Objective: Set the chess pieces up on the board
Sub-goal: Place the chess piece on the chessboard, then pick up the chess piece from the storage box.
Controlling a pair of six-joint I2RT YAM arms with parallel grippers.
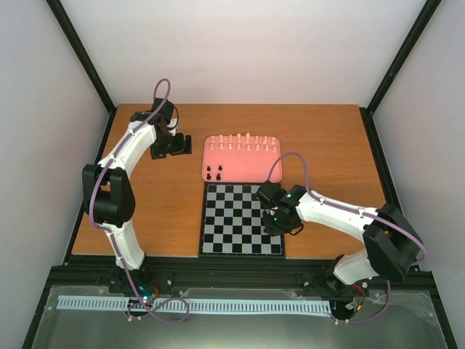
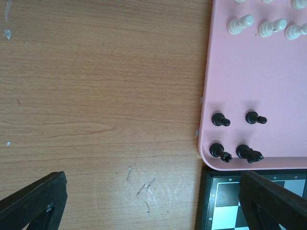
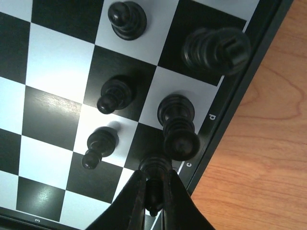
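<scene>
The board [image 1: 231, 222] lies at the near middle of the table. My right gripper [image 1: 276, 218] is over its right edge, shut on a black piece [image 3: 154, 167] at an edge-row square [image 3: 154, 179]. Several black pieces stand beside it: two tall ones [image 3: 177, 127] [image 3: 216, 48] and three pawns [image 3: 115, 93]. The salmon-pink tray [image 1: 254, 169] behind the board holds two rows of cream-white pieces [image 1: 243, 142] and several black ones [image 1: 213, 173]. My left gripper [image 1: 171, 145] is open and empty over bare table left of the tray [image 2: 153, 206], the tray's black pieces [image 2: 220, 120] to its right.
The tray's near edge [image 2: 249, 165] almost touches the board's far left corner [image 2: 206, 201]. Bare wood lies left of the tray and board and right of the board [image 3: 268, 143]. White walls and black frame posts close in the table.
</scene>
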